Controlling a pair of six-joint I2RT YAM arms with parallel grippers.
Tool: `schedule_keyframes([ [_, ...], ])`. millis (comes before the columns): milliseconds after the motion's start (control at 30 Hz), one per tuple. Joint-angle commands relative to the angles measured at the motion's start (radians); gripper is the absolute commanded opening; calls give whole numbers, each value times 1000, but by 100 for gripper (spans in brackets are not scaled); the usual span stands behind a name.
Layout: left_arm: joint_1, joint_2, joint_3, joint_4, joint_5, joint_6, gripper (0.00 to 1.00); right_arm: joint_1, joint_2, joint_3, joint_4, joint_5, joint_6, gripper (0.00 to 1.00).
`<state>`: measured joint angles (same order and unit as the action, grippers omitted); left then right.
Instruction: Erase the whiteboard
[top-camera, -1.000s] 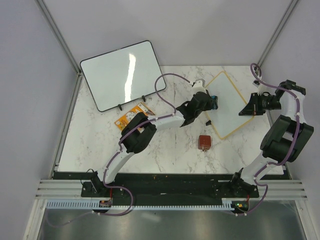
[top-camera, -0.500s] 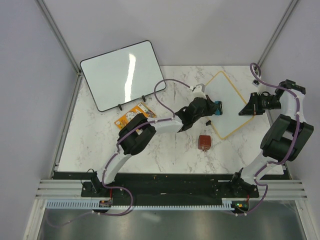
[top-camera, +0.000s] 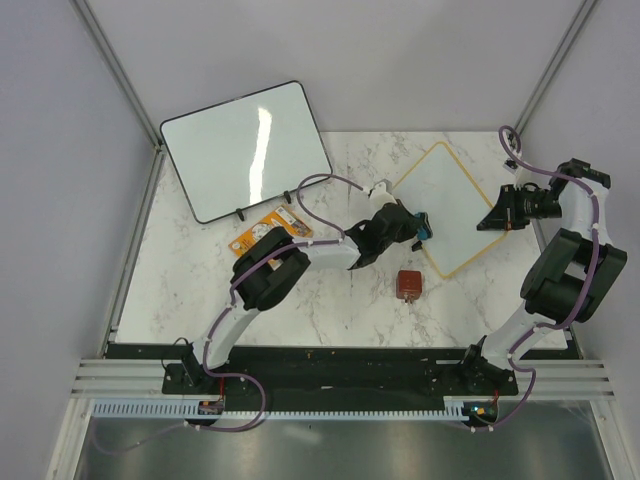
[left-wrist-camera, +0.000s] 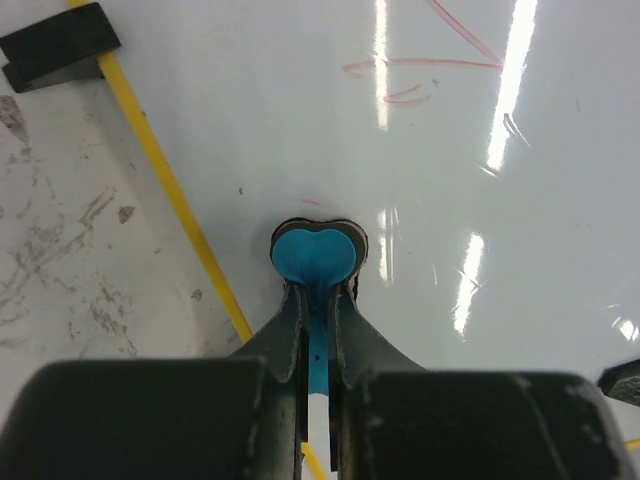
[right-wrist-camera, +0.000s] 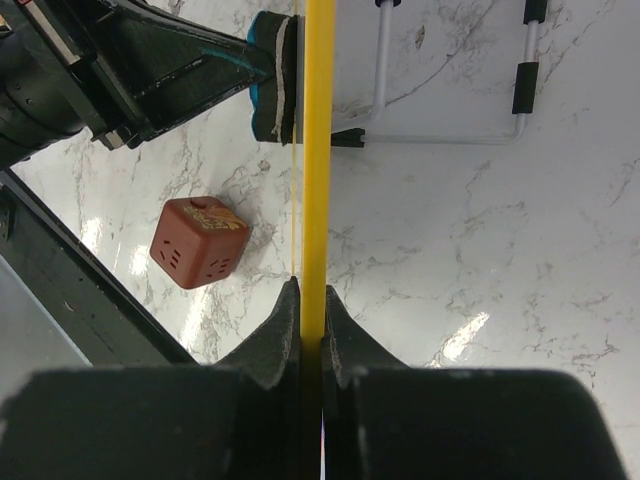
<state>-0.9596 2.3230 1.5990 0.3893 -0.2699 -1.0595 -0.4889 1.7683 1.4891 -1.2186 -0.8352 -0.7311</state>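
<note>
Sitting right of centre in top view: small white whiteboard with thin yellow frame (top-camera: 447, 205). Clenching round blue eraser pad (left-wrist-camera: 316, 255) in left gripper (left-wrist-camera: 316, 300), pressing near frame edge. Pinching yellow frame with right gripper (right-wrist-camera: 312, 300). Risking: skating off edge, missing faint red strokes (left-wrist-camera: 425, 70) upper centre of left wrist view, board pivoting if pinch slipping.

Two whiteboards (top-camera: 452, 205) (top-camera: 245, 150), one eraser (left-wrist-camera: 316, 255), one cube (top-camera: 408, 284), one packet (top-camera: 265, 232).
</note>
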Motion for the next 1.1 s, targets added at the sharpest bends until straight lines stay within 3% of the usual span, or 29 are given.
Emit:
schedule_keyframes([
  [0, 48, 30, 25, -185, -112, -56, 2, 61, 13, -39, -56, 127, -145, 0],
  [300, 99, 27, 76, -213, -178, -69, 2, 61, 13, -50, -61, 133, -154, 0],
  [600, 81, 62, 182, -132, -20, 18, 2, 61, 17, -47, -59, 133, -154, 0],
  [900, 27, 39, 266, -67, 41, 139, 2, 61, 19, -52, -65, 134, -160, 0],
  [1067, 36, 97, 410, -104, 29, 179, 2, 62, 16, -53, -76, 139, -174, 0],
])
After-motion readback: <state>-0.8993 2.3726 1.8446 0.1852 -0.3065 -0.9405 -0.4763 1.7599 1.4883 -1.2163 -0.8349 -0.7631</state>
